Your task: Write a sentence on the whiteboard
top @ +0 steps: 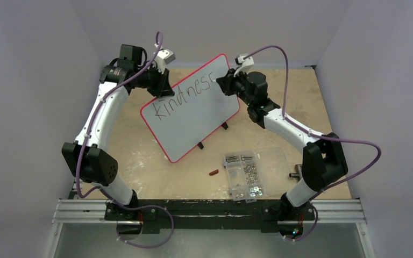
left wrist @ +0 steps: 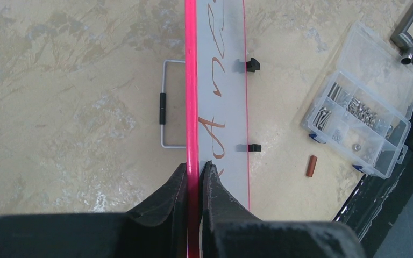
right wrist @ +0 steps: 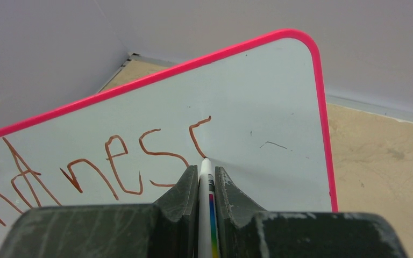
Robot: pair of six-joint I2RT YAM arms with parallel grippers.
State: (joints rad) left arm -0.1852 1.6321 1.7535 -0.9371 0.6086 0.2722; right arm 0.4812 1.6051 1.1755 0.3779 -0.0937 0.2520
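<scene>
The whiteboard [top: 193, 121], white with a red-pink rim, stands tilted on the table on small black clip feet [top: 200, 145]. My left gripper [top: 164, 86] is shut on its upper left rim; in the left wrist view the pink edge [left wrist: 191, 80] runs between the closed jaws of the left gripper [left wrist: 196, 167]. My right gripper [right wrist: 204, 171] is shut on a white marker [right wrist: 205, 185], whose tip touches the board. The sentence [right wrist: 113, 161] reads "kindnes" in red-brown strokes, and the tip rests on a half-drawn further letter [right wrist: 196, 134]. From above, the right gripper [top: 227, 83] is at the board's upper right.
A clear compartmented screw box [top: 243, 174] lies near the front right, also seen from the left wrist as the screw box [left wrist: 363, 129]. A small brown cap [top: 213, 172] lies beside it. A metal part [top: 296, 172] sits by the right arm. Grey walls enclose the table.
</scene>
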